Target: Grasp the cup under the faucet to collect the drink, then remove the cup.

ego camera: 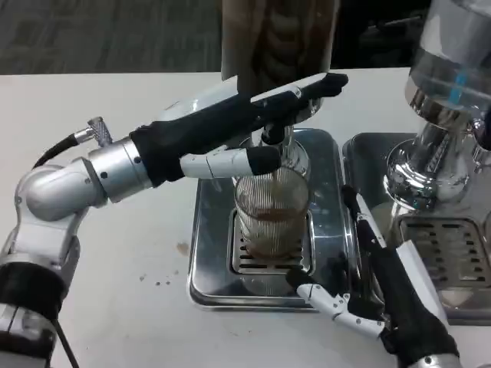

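Filling cup (270, 213) under faucet (275, 135)

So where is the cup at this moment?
In the head view the cup stands upright near picture centre, on the grate of the steel drip tray under the faucet, with the left robot hand above it and the right robot hand beside its lower right.

bright, even overhead light; glare on steel tray (205, 253); sharp
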